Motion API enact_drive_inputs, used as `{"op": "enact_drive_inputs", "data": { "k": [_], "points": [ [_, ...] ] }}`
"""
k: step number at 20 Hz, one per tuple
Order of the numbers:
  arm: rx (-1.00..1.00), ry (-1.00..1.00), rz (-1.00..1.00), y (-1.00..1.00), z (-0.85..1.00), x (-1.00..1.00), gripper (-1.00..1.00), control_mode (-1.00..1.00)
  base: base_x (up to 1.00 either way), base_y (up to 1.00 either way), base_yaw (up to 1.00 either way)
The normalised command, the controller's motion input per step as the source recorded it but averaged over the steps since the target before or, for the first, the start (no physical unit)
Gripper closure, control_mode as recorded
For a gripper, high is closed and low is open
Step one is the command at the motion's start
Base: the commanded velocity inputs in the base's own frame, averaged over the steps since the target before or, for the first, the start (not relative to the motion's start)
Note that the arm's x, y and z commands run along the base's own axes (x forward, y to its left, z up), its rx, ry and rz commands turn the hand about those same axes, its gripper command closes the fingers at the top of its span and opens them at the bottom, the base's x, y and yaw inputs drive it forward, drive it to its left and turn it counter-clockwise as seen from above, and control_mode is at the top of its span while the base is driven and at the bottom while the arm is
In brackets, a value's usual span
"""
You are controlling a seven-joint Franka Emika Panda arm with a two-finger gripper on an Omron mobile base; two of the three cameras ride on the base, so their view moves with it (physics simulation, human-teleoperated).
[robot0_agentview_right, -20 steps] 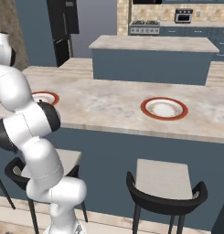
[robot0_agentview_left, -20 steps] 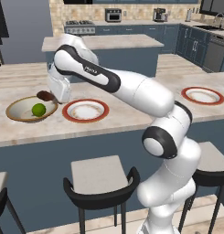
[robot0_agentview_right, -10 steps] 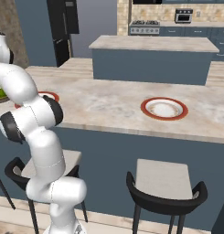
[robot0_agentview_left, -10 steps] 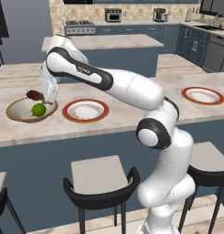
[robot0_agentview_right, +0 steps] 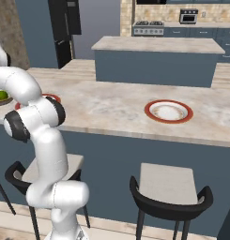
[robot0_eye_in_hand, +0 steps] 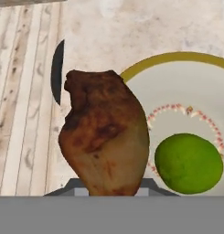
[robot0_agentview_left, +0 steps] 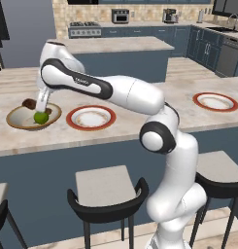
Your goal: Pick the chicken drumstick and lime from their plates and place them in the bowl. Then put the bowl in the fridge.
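End effector (robot0_agentview_left: 41, 108) hangs low over the bowl (robot0_agentview_left: 16, 119) at the far left of the tabletop (robot0_agentview_left: 140, 116), arm stretched out across the marble. In the hand view its jaws are nearly closed on the chicken drumstick (robot0_eye_in_hand: 105, 139), gripped at its lower end, the thick browned end standing up away from the fingers, which the meat hides. The lime (robot0_eye_in_hand: 189, 162) lies in the bowl (robot0_eye_in_hand: 177, 91) just beside the drumstick, on the pale inside with the faint red dotted ring; in the left base view the lime (robot0_agentview_left: 41, 117) sits directly below the end effector, and a brown lump of the drumstick (robot0_agentview_left: 29, 103) shows just beside it, above the bowl's far rim. Whether the drumstick touches the bowl cannot be told. One red-rimmed plate (robot0_agentview_left: 91, 117) sits bare just to the right of the bowl, near the end effector; the second plate (robot0_agentview_left: 215, 101) is well apart, at the far right of the tabletop. From the right base view, lime (robot0_agentview_right: 1, 95) peeks at the left edge behind the arm; second plate (robot0_agentview_right: 168, 111) mid-tabletop.
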Motion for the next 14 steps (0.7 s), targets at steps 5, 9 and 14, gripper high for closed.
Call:
{"op": "enact_drive_inputs", "data": {
  "k": [5,9,14],
  "points": [
    [-0.07,0.0,-0.18,0.12,-0.2,0.1,1.0,-1.0,0.0,0.0,0.0],
    [-0.02,0.0,-0.15,0.09,-0.13,-0.01,1.0,-1.0,0.0,0.0,0.0],
    [-0.01,0.0,-0.16,0.0,-0.18,0.0,1.0,-1.0,0.0,0.0,0.0]
  ]
}}
